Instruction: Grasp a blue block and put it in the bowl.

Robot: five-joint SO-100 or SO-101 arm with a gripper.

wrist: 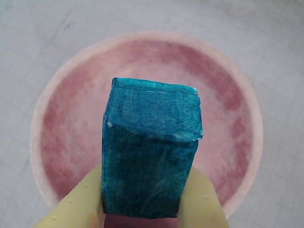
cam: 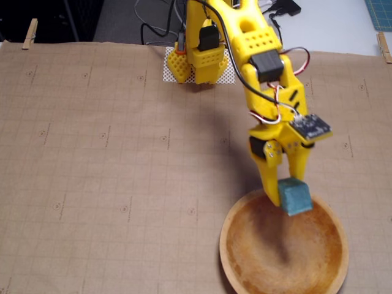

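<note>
My yellow gripper (cam: pixel 286 195) is shut on the blue block (cam: pixel 295 196), a small teal rough-surfaced block. It holds the block in the air over the far part of the bowl (cam: pixel 236 215), a large round wooden bowl at the lower right of the fixed view. In the wrist view the blue block (wrist: pixel 151 156) fills the middle, clamped between the two pale yellow fingers (wrist: pixel 76 205), with the bowl (wrist: pixel 52 137) directly beneath it; there the bowl looks washed-out pink. The bowl's inside looks empty.
The table is covered with brown gridded paper (cam: pixel 110 159). The arm's base (cam: pixel 199 61) stands at the top centre on a white mesh pad. Wooden clips (cam: pixel 29 33) hold the paper's far edge. The bowl's near rim runs off the bottom of the fixed view.
</note>
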